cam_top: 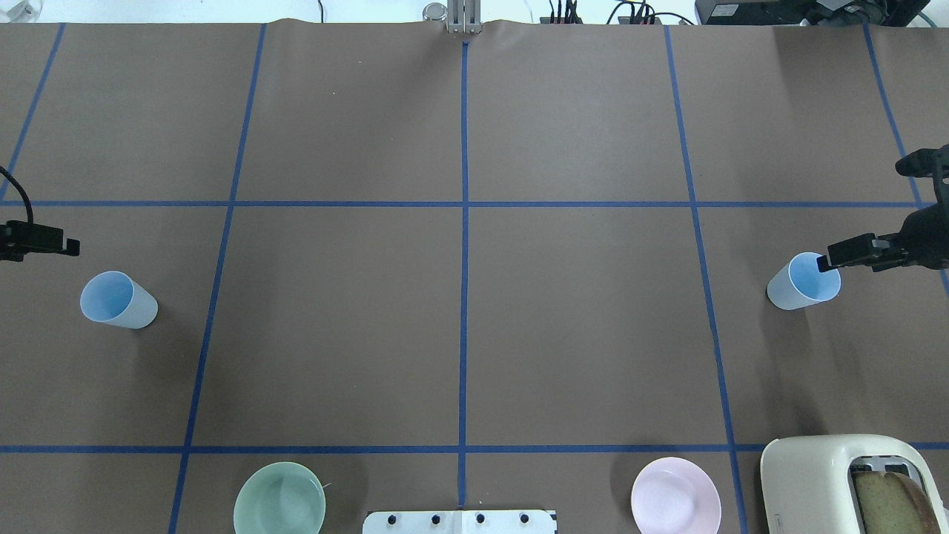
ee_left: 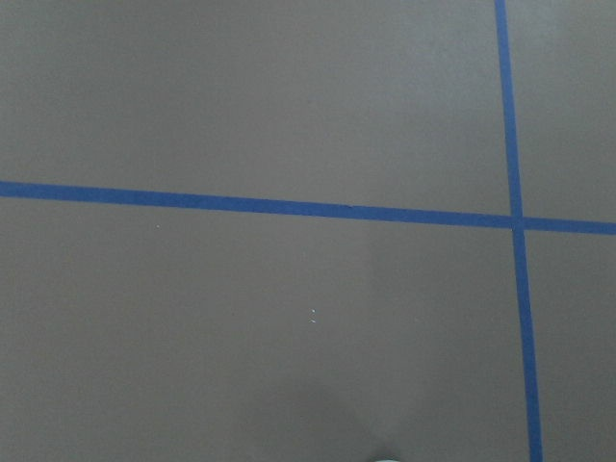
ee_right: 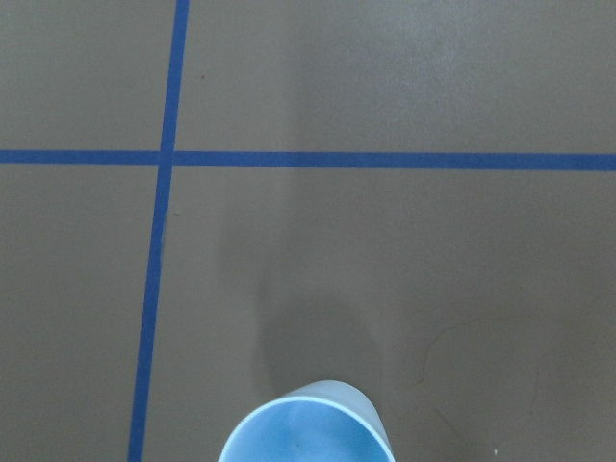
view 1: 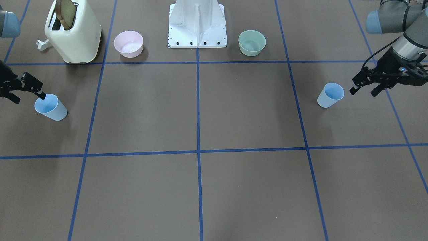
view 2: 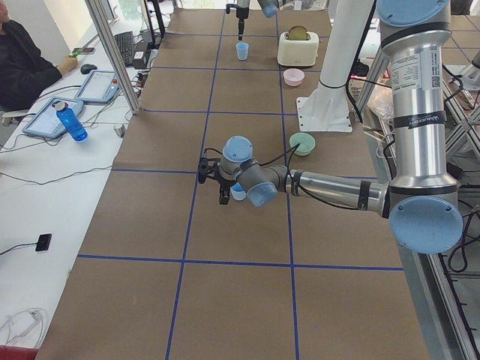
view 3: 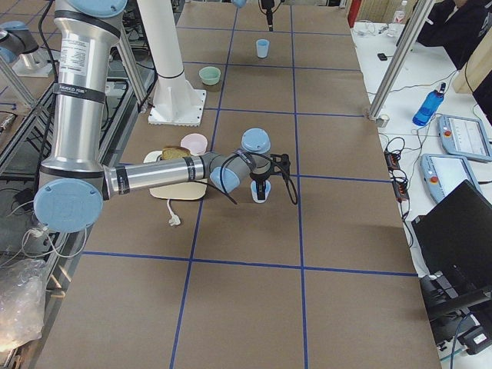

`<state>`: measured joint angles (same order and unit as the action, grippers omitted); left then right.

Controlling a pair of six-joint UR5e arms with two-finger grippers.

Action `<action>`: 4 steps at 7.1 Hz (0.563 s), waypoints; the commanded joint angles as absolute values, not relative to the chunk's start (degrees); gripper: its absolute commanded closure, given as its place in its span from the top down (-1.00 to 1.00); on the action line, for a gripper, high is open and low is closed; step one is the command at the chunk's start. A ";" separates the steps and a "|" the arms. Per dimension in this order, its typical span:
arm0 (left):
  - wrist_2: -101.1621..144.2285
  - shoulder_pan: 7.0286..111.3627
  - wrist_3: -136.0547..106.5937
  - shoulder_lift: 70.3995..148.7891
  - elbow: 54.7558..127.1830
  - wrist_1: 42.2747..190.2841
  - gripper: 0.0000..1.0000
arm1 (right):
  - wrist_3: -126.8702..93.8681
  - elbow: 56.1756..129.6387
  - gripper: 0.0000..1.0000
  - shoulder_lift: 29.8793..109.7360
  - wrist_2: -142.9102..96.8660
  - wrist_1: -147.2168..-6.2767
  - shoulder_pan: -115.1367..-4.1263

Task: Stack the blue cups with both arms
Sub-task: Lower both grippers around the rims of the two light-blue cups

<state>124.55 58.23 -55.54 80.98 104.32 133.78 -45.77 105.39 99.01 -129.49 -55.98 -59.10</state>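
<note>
Left gripper (view 1: 363, 92), fingers spread and empty, hangs beside one smooth tapered plastic cup (view 1: 330, 95); right gripper (view 1: 29, 98), likewise spread and empty, has a fingertip at the other cup (view 1: 50, 107).

Brown paper-covered table (cam_top: 578, 334) with blue tape grid (cam_top: 465, 204); white side desk (view 2: 67, 217) alongside, seated operator (view 2: 22, 64).

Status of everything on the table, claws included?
Left claw: open, empty, beside cup.
Right claw: open, finger over cup's mouth.
Left blue cup: upright, empty, on table.
Right blue cup: upright, empty, unstacked.
Toaster: bread slice in slot.
Pink bowl: upright, empty.
Green bowl: upright, empty.
</note>
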 commanded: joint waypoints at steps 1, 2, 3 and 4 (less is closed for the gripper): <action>121.48 54.59 -57.04 80.77 104.77 133.77 0.96 | -45.79 105.73 1.00 99.67 -129.55 -55.90 -58.80; 119.99 53.10 -57.04 80.68 104.42 133.77 0.96 | -45.79 105.73 1.00 99.67 -129.55 -55.99 -58.80; 119.80 52.91 -57.13 80.68 104.50 133.77 0.96 | -45.79 105.65 1.00 99.58 -129.55 -55.90 -58.80; 119.36 52.04 -57.04 80.68 104.15 133.77 0.96 | -45.79 105.64 1.00 99.49 -129.55 -55.99 -58.80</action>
<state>120.04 53.06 -57.05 80.70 104.44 133.77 -45.79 105.69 99.58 -129.55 -55.94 -58.80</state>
